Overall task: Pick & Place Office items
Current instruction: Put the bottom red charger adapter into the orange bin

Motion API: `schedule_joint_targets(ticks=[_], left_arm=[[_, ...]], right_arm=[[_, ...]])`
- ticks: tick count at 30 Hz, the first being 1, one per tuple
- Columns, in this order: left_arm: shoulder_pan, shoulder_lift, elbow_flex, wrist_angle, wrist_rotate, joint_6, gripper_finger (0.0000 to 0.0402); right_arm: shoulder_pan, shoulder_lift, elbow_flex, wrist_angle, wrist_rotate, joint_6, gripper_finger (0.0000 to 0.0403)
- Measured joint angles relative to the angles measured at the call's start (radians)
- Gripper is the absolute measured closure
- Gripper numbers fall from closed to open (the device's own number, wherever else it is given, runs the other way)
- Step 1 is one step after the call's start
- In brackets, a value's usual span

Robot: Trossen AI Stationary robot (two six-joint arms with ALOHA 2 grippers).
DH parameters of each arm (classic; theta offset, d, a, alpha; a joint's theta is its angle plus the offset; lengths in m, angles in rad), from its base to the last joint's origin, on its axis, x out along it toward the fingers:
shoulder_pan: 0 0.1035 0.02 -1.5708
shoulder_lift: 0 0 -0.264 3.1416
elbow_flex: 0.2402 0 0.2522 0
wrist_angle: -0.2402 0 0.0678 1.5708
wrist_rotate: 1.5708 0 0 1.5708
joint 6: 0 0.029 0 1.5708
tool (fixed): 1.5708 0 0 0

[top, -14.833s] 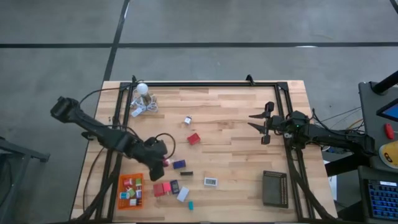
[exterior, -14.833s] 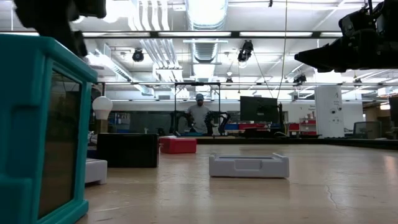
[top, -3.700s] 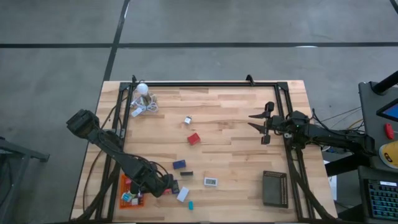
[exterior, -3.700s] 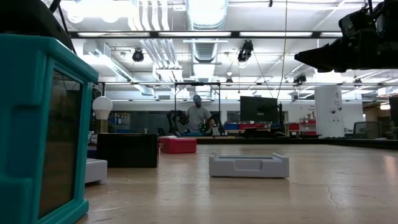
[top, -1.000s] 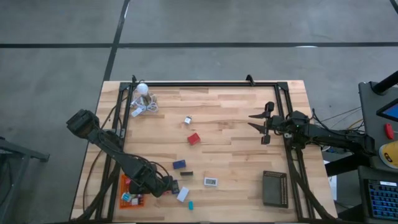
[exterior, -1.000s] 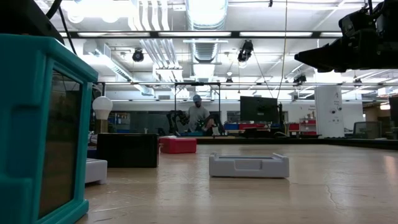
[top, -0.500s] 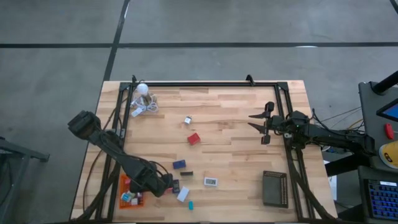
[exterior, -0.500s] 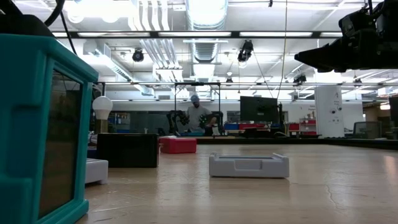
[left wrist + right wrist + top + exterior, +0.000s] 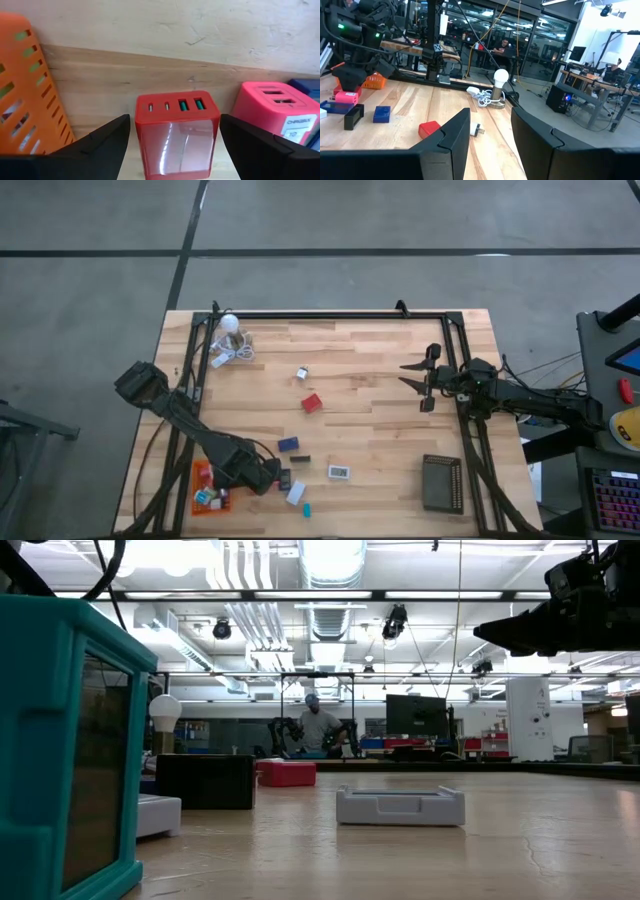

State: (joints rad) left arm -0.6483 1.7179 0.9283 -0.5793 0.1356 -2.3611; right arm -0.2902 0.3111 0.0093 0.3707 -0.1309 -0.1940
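At the table's front-left corner sits the orange tray (image 9: pixel 203 488), ribbed and slotted, with several small white, green and red pieces inside. The left gripper (image 9: pixel 262 476) is down just beside its right edge, fingers (image 9: pixel 95 145) spread wide on either side of a red charger (image 9: pixel 177 135) — a boxy block with a glossy top and four ports in its face, two of them green. The fingers flank it without visibly touching. Just beside it lies a pink charger (image 9: pixel 272 107) of like shape, with a white label on its side, and a navy piece shows at the edge behind that.

Further right along the table front are a small black item (image 9: pixel 284 478), a white block (image 9: pixel 295 493) and a teal piece (image 9: pixel 306 508). Behind these lie a navy block (image 9: pixel 288 444) and a thin black bar (image 9: pixel 300 459), then a white rectangular item (image 9: pixel 339 472). Toward the middle a red block (image 9: pixel 312 403) lies tilted, with a tiny white piece (image 9: pixel 301 373) beyond it.

At the back-left corner stands a white bulb (image 9: pixel 229 323) with coiled cord.

The right gripper (image 9: pixel 415 379) hangs above the table's right side, holding nothing, its fingers (image 9: pixel 447 137) partly apart. A black tray (image 9: pixel 441 482) sits at the front-right.
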Motion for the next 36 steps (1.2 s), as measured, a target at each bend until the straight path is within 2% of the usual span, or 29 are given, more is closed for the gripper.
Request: schedule_joint_targets(ticks=[12, 27, 36], left_arm=[[0.000, 0.002, 0.000, 0.003, 0.006, 0.000, 0.0095], [0.000, 0.001, 0.000, 0.003, 0.002, -0.003, 0.0188], [0.000, 0.000, 0.000, 0.004, -0.001, -0.003, 0.0170]], right_arm=[[0.000, 0.000, 0.000, 0.000, 0.000, 0.000, 0.0264], [0.000, 0.000, 0.000, 0.000, 0.000, 0.000, 0.0264], [0.000, 0.000, 0.000, 0.000, 0.000, 0.000, 0.0264]])
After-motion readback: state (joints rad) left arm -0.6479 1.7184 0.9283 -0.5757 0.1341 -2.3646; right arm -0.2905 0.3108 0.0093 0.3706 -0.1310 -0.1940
